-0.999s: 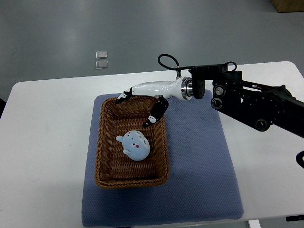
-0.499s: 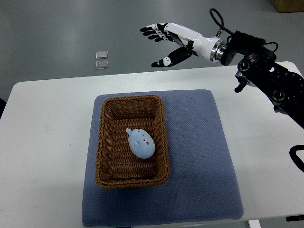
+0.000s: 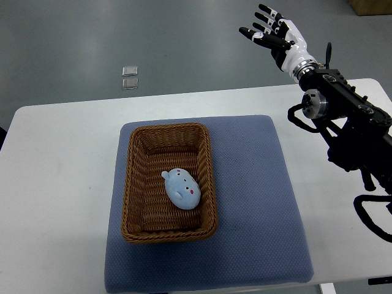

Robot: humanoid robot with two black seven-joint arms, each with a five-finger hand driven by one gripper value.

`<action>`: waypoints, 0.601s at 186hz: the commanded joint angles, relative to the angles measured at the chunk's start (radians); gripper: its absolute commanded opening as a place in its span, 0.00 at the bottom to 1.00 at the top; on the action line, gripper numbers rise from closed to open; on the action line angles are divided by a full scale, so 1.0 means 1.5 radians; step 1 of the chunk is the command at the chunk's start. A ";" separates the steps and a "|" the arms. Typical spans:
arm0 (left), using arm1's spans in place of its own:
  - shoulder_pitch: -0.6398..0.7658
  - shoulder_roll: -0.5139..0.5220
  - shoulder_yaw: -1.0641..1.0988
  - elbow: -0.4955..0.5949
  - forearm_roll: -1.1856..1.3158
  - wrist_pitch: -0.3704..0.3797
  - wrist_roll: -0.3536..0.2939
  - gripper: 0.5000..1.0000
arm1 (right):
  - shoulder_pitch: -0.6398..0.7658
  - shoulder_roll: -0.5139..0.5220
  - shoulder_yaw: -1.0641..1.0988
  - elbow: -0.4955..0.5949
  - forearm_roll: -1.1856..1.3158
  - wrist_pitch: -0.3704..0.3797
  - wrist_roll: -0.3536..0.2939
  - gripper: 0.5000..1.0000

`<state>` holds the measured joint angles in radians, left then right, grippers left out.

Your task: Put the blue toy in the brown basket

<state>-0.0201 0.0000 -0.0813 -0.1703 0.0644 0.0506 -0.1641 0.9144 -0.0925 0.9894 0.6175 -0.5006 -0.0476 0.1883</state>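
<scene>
One blue toy (image 3: 182, 189) is lying inside the brown basket (image 3: 136, 208), and we are seeing it resting on the woven floor slightly right of the middle, its small face turned up and toward the lower right, its tail end pointing toward the upper left. We are looking at the basket sitting on a blue-grey mat (image 3: 257, 202) that is covering the middle of the white worktop (image 3: 61, 184); the basket is occupying the mat's left part, with its long sides running away from us. Our right hand (image 3: 274, 32) is hovering high beyond the worktop's far right corner, well apart from the basket, with its fingers (image 3: 252, 32) spreading open and gripping nothing. Its black arm (image 3: 349, 128) is reaching in from the right edge over the worktop's right side. We are also noticing 2 small clear squares (image 3: 130, 77) lying on the grey floor (image 3: 73, 43) beyond the worktop's far edge, 1 just behind the other.
</scene>
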 commanded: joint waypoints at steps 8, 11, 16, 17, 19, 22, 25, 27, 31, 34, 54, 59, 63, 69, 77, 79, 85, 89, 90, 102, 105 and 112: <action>0.000 0.000 0.000 0.000 0.000 0.000 0.000 1.00 | -0.002 0.002 -0.001 -0.046 0.131 0.002 0.001 0.79; 0.000 0.000 0.000 0.000 0.000 0.000 0.000 1.00 | -0.003 0.002 -0.001 -0.050 0.147 0.004 0.002 0.79; 0.000 0.000 0.000 0.000 0.000 0.000 0.000 1.00 | -0.005 0.002 -0.001 -0.051 0.159 0.006 0.004 0.79; 0.000 0.000 0.000 0.000 0.000 0.000 0.000 1.00 | -0.006 0.002 -0.001 -0.051 0.164 0.006 0.006 0.79; 0.000 0.000 0.000 0.000 0.000 0.000 0.000 1.00 | -0.006 0.003 -0.001 -0.051 0.170 0.007 0.006 0.79; 0.000 0.000 0.000 0.000 0.000 0.000 0.000 1.00 | -0.007 0.003 -0.001 -0.051 0.174 0.008 0.007 0.79; 0.000 0.000 0.000 0.000 0.000 0.000 0.000 1.00 | -0.009 0.006 -0.001 -0.052 0.183 0.011 0.009 0.79; 0.000 0.000 0.000 0.000 0.000 0.000 0.000 1.00 | -0.010 0.008 0.000 -0.052 0.187 0.012 0.009 0.79; 0.000 0.000 0.001 0.000 0.000 0.000 0.000 1.00 | -0.012 0.013 0.000 -0.052 0.195 0.015 0.009 0.79; 0.000 0.000 0.000 0.000 0.000 0.000 0.000 1.00 | -0.013 0.014 0.000 -0.052 0.198 0.018 0.010 0.79; 0.000 0.000 0.000 0.000 0.000 0.000 0.000 1.00 | -0.025 0.026 0.011 -0.053 0.226 0.036 0.012 0.79; 0.000 0.000 0.000 0.000 0.000 0.000 0.000 1.00 | -0.029 0.029 0.014 -0.053 0.227 0.035 0.013 0.79; 0.000 0.000 0.000 0.000 0.000 0.000 0.000 1.00 | -0.033 0.034 0.014 -0.053 0.227 0.035 0.016 0.79; 0.000 0.000 0.000 0.000 0.000 0.000 0.000 1.00 | -0.039 0.041 0.015 -0.053 0.228 0.035 0.025 0.80; 0.000 0.000 0.000 0.000 0.000 0.000 0.000 1.00 | -0.046 0.049 0.015 -0.053 0.227 0.033 0.036 0.81; 0.000 0.000 0.000 0.000 0.000 0.000 0.000 1.00 | -0.046 0.050 0.015 -0.053 0.227 0.032 0.038 0.81; 0.000 0.000 0.000 0.000 0.000 0.000 0.000 1.00 | -0.048 0.053 0.014 -0.053 0.227 0.031 0.043 0.82; 0.000 0.000 0.000 0.000 0.000 0.000 0.000 1.00 | -0.048 0.054 0.014 -0.053 0.227 0.031 0.045 0.82; 0.000 0.000 0.000 0.000 0.000 0.000 0.000 1.00 | -0.049 0.054 0.014 -0.053 0.227 0.031 0.046 0.82; 0.000 0.000 0.000 0.000 0.000 0.000 0.000 1.00 | -0.049 0.054 0.014 -0.054 0.227 0.030 0.047 0.82; 0.000 0.000 0.000 0.000 0.000 0.000 0.000 1.00 | -0.049 0.056 0.014 -0.054 0.227 0.030 0.048 0.82; 0.000 0.000 0.000 0.000 0.000 0.000 0.000 1.00 | -0.049 0.056 0.013 -0.054 0.227 0.030 0.048 0.82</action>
<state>-0.0199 0.0000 -0.0813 -0.1703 0.0644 0.0506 -0.1641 0.8420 -0.0123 1.0111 0.5381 -0.1596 -0.0016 0.2557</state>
